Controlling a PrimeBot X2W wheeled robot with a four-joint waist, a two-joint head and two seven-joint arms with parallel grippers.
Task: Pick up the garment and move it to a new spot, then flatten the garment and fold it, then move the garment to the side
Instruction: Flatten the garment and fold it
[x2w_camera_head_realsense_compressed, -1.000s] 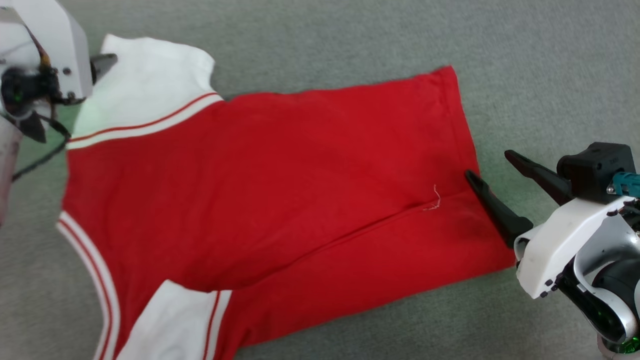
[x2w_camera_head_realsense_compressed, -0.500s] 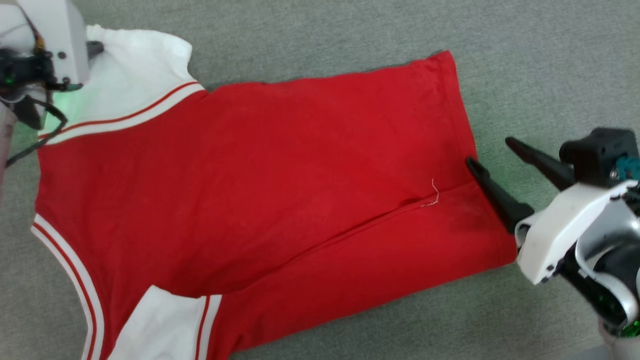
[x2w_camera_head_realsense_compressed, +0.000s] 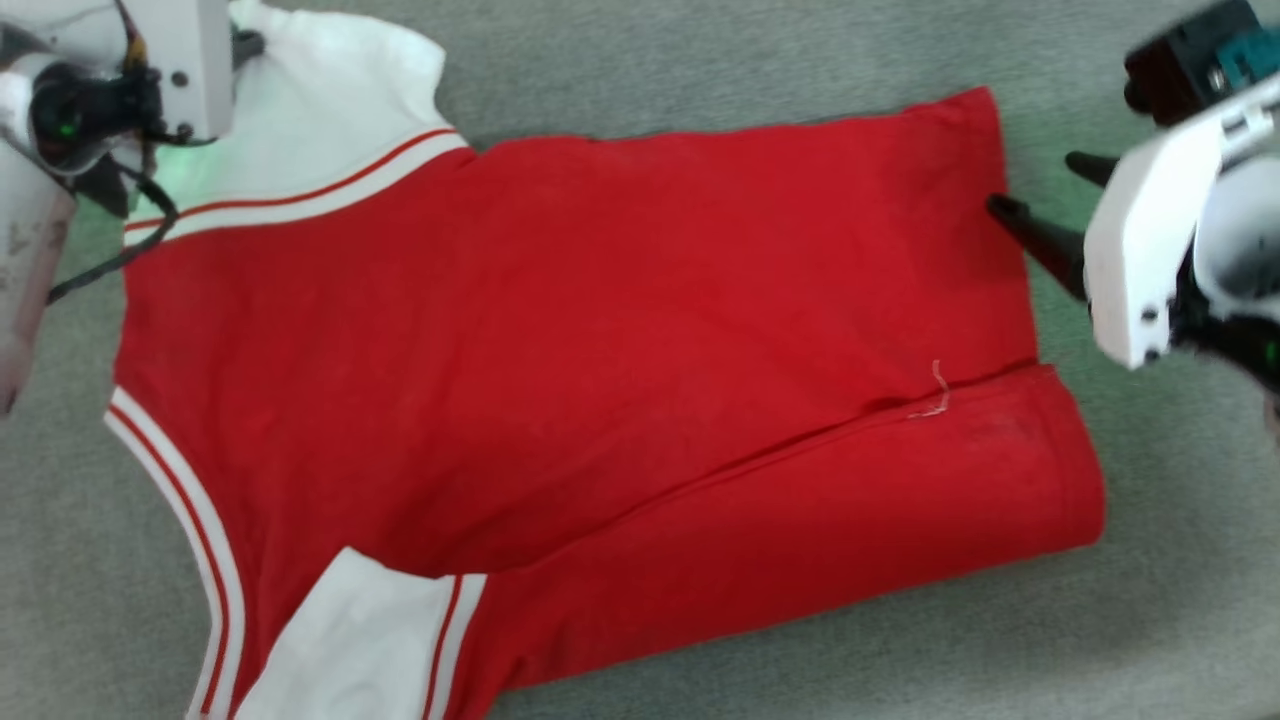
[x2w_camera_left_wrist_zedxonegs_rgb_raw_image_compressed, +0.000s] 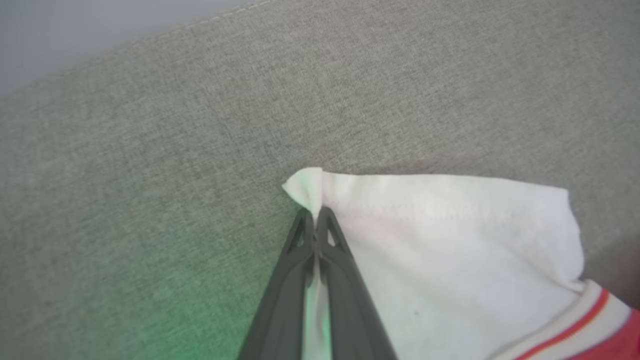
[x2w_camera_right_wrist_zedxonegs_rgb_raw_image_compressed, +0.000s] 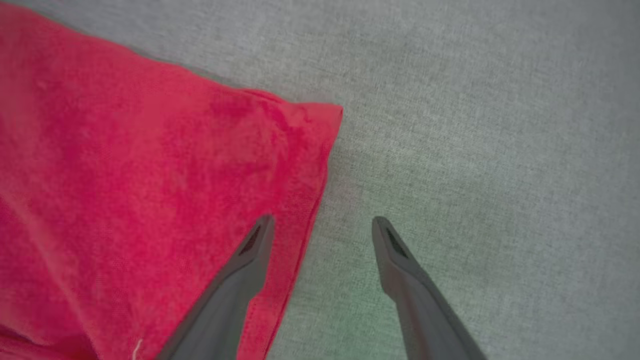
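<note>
Garment (x2w_camera_head_realsense_compressed: 600, 350) lies spread. Left pincer (x2w_camera_left_wrist_zedxonegs_rgb_raw_image_compressed: 314, 216) has just clamped white sleeve (x2w_camera_left_wrist_zedxonegs_rgb_raw_image_compressed: 450, 235) corner; right pincer (x2w_camera_right_wrist_zedxonegs_rgb_raw_image_compressed: 322, 222), wide open and empty, straddles hem edge (x2w_camera_right_wrist_zedxonegs_rgb_raw_image_compressed: 320, 165). Fold likely next.

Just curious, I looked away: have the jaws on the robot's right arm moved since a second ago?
Yes. The right jaws slid along the hem of the red jersey T-shirt, away from its loose white thread, toward the hem's far corner.
</note>
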